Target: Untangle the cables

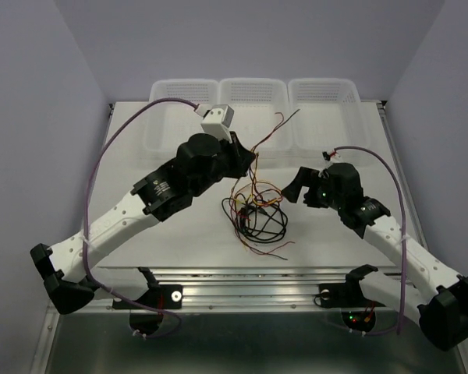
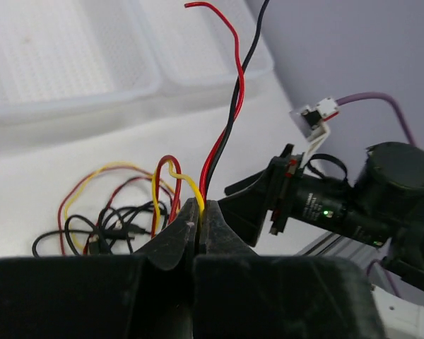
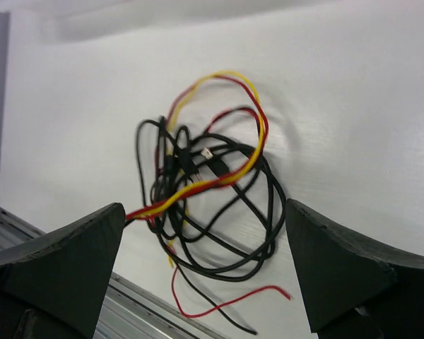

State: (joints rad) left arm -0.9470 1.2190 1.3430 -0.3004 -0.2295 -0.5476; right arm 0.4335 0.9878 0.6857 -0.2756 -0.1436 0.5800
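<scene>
Cables: the cables [image 1: 257, 216] lie as one knot of black, red and yellow loops in the middle of the counter [image 1: 179, 245], between the two arms; a red and a black free end trail toward the near edge; a red-black pair runs back toward the trays [image 1: 253, 97].
Why lifted: some strands rise from the knot to the left hand; likely so that one cable is drawn taut and can be pulled clear while the rest sits on the counter under its own weight.
Left hand: the left hand [image 2: 198, 215] is pressed together, pinching the red and black strands, and seemingly a yellow loop too; which single cable it is after, I cannot tell.
Right hand: the right hand [image 3: 205, 219] is spread wide; it holds and touches nothing; it hangs near the knot's right side, the loops framed between its fingers [image 3: 78, 247].
Why there: probably poised to pin or pick a loop, so that a pull from the left separates the knot rather than dragging it.
</scene>
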